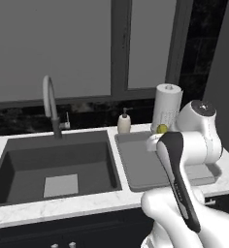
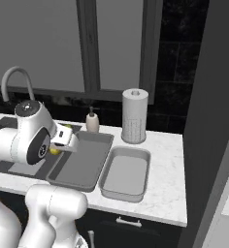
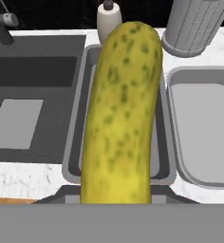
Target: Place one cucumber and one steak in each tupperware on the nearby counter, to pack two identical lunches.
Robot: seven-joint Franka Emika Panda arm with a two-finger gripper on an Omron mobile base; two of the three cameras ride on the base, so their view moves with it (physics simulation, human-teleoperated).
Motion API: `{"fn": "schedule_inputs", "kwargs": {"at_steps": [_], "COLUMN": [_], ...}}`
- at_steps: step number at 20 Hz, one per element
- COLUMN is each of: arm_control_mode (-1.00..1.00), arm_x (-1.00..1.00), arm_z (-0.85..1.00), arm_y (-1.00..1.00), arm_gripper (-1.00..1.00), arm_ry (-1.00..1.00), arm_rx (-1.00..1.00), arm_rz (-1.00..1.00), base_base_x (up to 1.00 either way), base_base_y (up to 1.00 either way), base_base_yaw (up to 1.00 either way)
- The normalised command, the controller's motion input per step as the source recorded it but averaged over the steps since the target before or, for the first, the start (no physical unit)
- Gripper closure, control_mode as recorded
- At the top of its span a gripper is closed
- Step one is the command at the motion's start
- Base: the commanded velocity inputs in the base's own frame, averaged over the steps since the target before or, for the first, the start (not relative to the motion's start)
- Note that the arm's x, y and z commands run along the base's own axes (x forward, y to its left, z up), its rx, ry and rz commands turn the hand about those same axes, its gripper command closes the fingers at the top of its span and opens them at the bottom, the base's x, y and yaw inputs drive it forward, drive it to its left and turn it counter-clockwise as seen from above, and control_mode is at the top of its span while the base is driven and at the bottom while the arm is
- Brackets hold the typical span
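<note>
Holding the yellow cucumber [image 3: 121, 114] clenched between its fingers, the pincer [image 1: 157, 133] hangs above the tabletop [image 2: 167, 189], over the near end of the left tray [image 3: 76, 156]. The grip appears to sit near one end of the cucumber, so most of its length juts out ahead of the hand; this is presumably meant to keep the fruit clear of the tray rims until it is set down. In the hand view the cucumber's long axis runs away from the camera, its free end pointing toward the soap bottle [image 3: 108, 19] and the back wall, roughly in line with the long side of the tray beneath. The right tray [image 2: 125, 174] sits just beside the first. Neither holds any food where visible. A paper towel roll [image 2: 135, 116] stands behind them, and the sink [image 1: 53, 167] lies to the left.
</note>
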Motion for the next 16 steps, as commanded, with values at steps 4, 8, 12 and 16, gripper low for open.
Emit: {"fn": "schedule_inputs", "kwargs": {"at_steps": [4,8,12,16], "arm_control_mode": [-1.00,-1.00,-1.00,-1.00], "arm_x": [0.65,0.60,0.49,0.32], "arm_z": [-0.38,-0.57,-0.76,-0.71], "arm_y": [-0.09,-0.02,0.17,0.24], "arm_gripper": [1.00,1.00,1.00,1.00], "arm_ry": [0.01,0.10,0.17,0.13], "arm_rx": [0.00,0.00,-0.04,-0.04], "arm_rz": [0.00,0.00,0.03,0.05], "base_base_x": [0.00,0.00,0.00,0.00], "base_base_y": [0.00,0.00,0.00,0.00], "base_base_yaw": [0.00,0.00,0.00,0.00]}}
